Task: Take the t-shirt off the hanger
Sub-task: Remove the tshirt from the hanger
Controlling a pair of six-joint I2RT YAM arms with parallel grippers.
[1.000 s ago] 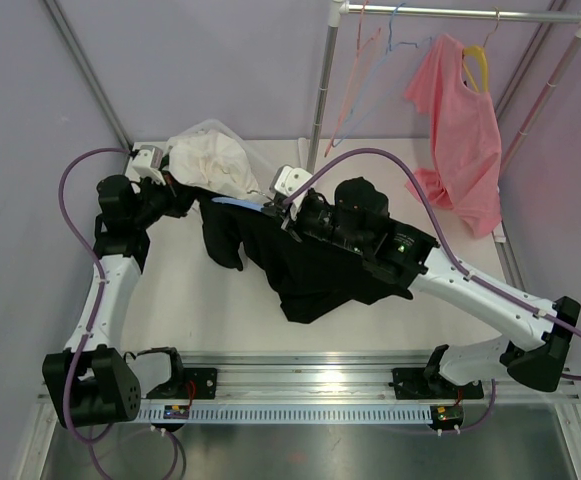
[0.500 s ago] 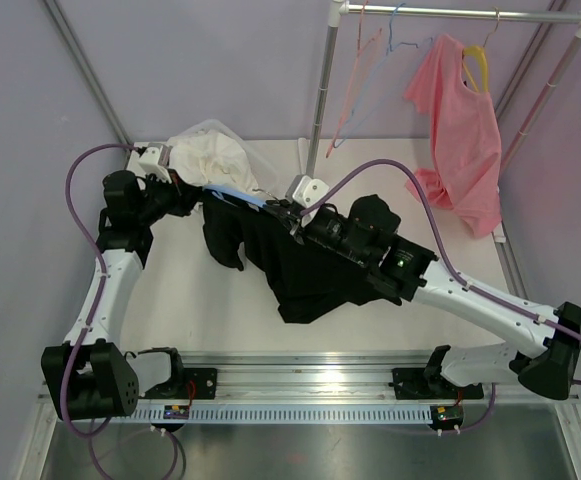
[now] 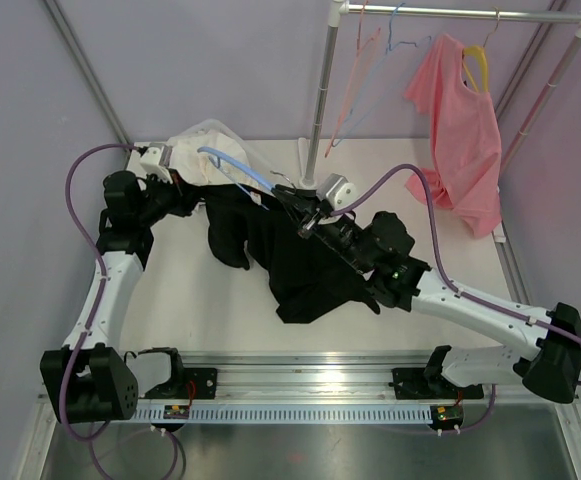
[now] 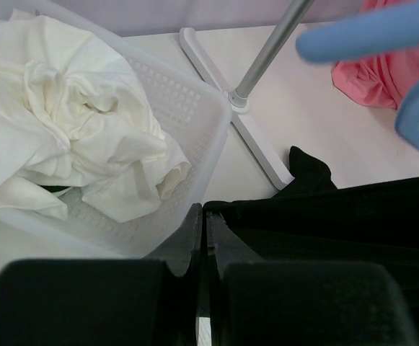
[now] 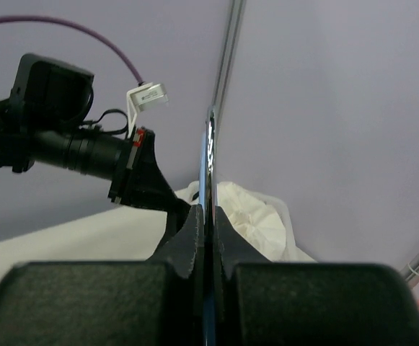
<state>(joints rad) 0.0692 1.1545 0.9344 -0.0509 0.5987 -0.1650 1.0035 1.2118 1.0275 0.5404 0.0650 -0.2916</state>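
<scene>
The task looks well advanced but not finished. The black t-shirt (image 3: 305, 265) lies in a crumpled heap on the desk (image 3: 170, 300), between the two arms. Its upper edge is drawn toward the left arm. The blue hanger (image 4: 371, 32) is raised above it, one bare shoulder arching out over the white basket (image 4: 195, 101) of white laundry (image 4: 72, 108).

The right gripper (image 5: 208, 216) is clamped together on a thin curved piece, judged to be the hanger's hook, and holds the hanger tilted up and away from the cloth. The left gripper (image 4: 203, 216) is pinched tight on an edge of the black t-shirt just beside the basket wall, anchoring the garment while the hanger is drawn out.

Most of the hanger that shows is clear of fabric. Where it meets the right gripper, the dark cloth bunches close under it. Whether the far shoulder is caught inside the shirt cannot be told from these views.

What seems left is to lift the hanger fully clear, confirm no sleeve or collar trails from it, and let the shirt settle on the desk. The pink t-shirt (image 3: 465, 130) hanging on the clothes rack (image 3: 320, 100) at the far right is well apart and not involved.
</scene>
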